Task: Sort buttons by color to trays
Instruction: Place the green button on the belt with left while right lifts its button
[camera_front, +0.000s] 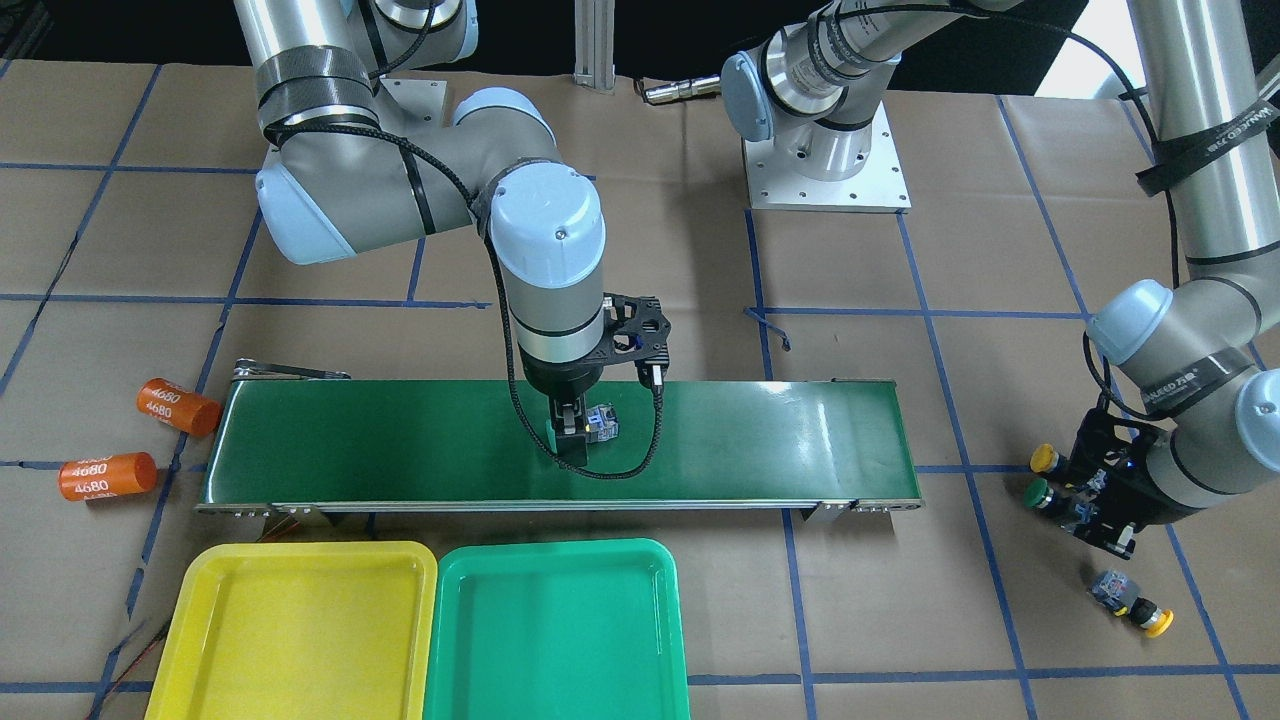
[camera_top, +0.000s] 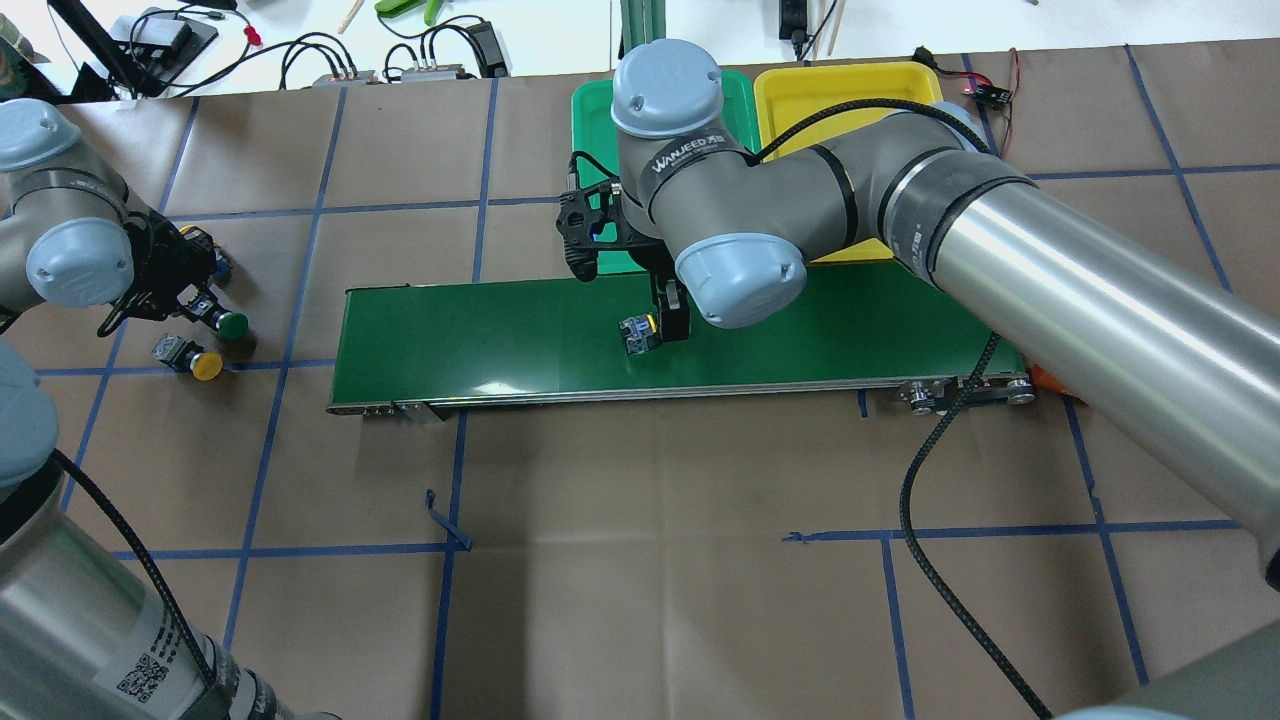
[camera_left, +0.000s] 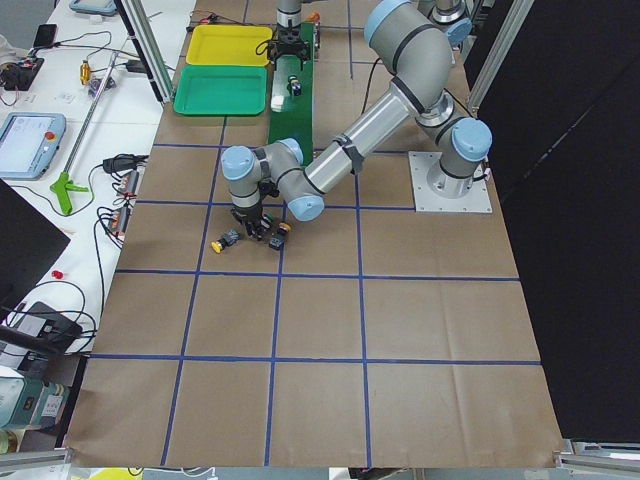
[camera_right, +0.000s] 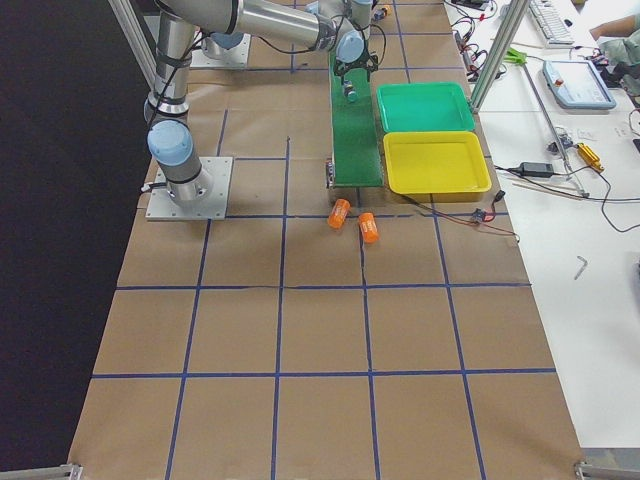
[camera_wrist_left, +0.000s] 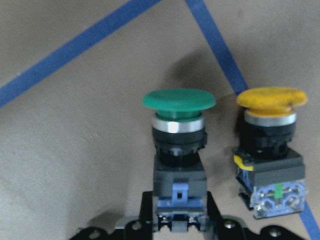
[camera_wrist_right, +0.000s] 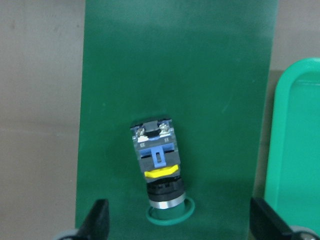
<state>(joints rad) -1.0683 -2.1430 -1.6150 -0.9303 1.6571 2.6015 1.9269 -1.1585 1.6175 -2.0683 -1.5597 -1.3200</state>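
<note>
R gripper (camera_wrist_right: 181, 220): spread wide over conveyor belt (camera_front: 400, 440), holds nothing. Green button (camera_wrist_right: 157, 162): lies on its side on belt betw. the fingers (camera_wrist_right: 98, 220), clear of both; cap toward wrist, contact block pointing away. Green tray (camera_wrist_right: 295, 150): off to one side of R gripper, past belt edge; yellow tray (camera_front: 300, 620) touching it on far side.

L gripper (camera_wrist_left: 178, 205): closed in on contact block of 2nd green button (camera_wrist_left: 179, 145), pads against both flanks, cap pointing away from wrist. Yellow button (camera_wrist_left: 270, 150): just beside gripped one, outside the fingers, not touching. Other yellow button (camera_front: 1135, 605): lies on its side on table paper, off to L gripper's flank, apart from the pair.
</note>
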